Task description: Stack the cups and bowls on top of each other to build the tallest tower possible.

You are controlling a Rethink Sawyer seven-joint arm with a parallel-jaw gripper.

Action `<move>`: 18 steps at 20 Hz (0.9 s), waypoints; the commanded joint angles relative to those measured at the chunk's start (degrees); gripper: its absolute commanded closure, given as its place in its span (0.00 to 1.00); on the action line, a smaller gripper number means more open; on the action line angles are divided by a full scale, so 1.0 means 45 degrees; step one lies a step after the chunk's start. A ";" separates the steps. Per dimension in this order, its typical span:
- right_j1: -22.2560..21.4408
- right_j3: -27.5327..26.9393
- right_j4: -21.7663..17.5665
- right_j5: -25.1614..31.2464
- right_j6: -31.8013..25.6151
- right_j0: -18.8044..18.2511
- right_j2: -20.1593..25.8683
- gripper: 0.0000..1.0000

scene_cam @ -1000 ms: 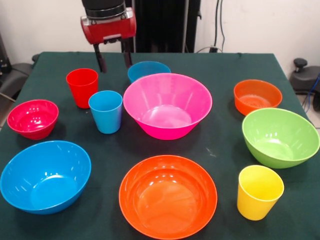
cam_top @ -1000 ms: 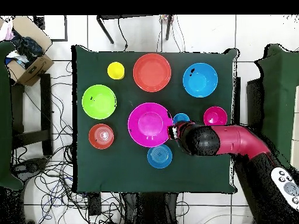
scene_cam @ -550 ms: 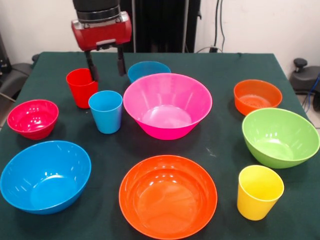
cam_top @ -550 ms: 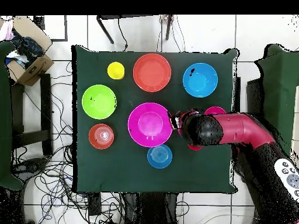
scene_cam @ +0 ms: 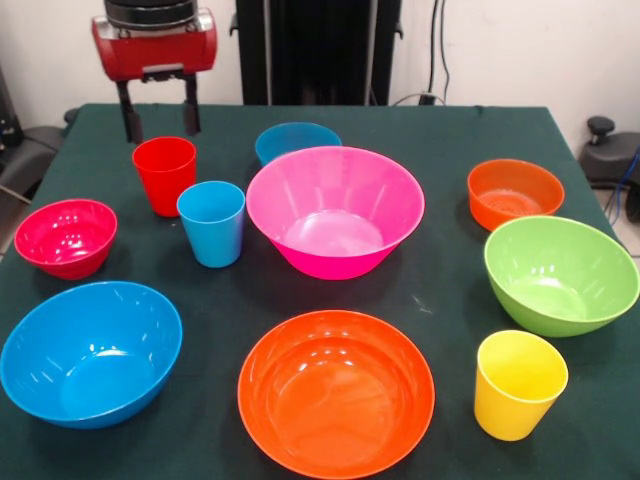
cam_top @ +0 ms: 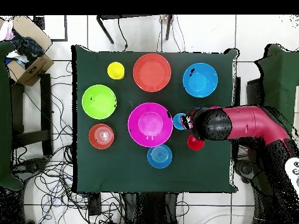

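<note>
My gripper (scene_cam: 160, 118) hangs open and empty above and just in front of the red cup (scene_cam: 165, 173), not touching it. The light blue cup (scene_cam: 212, 222) stands in front of the red cup, beside the large pink bowl (scene_cam: 335, 208). Nothing is nested in the pink bowl. A small blue bowl (scene_cam: 297, 140) sits behind it. The small red bowl (scene_cam: 66, 235), large blue bowl (scene_cam: 90, 350), large orange bowl (scene_cam: 335, 392), yellow cup (scene_cam: 518, 383), green bowl (scene_cam: 560, 272) and small orange bowl (scene_cam: 515, 190) each stand alone. In the overhead view the arm (cam_top: 213, 123) covers the small red bowl.
All pieces rest on a dark green table (scene_cam: 440, 130). Overhead, a cardboard box (cam_top: 26, 49) and cables lie on the floor to the left of the table (cam_top: 84, 169).
The gripper has travelled left in the front view, from above the light blue cup to above and in front of the red cup, and risen slightly. It stayed open. No cup or bowl moved.
</note>
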 commanded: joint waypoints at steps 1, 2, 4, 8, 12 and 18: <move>-0.0198 -0.0273 -0.1368 0.1541 -0.3095 0.0335 -0.0453 0.00; -0.0155 -0.0114 -0.1370 0.1452 -0.2861 0.0291 -0.0476 0.00; 0.0073 0.0170 -0.1336 0.1022 -0.2601 0.0182 -0.0377 0.00; 0.0290 0.0943 -0.0895 0.0360 -0.1927 -0.0007 -0.0174 0.00; 0.0431 0.1387 -0.0712 -0.0114 -0.1494 -0.0104 -0.0058 0.00; 0.0555 0.1470 -0.0800 -0.0346 -0.1404 -0.0237 -0.0014 0.00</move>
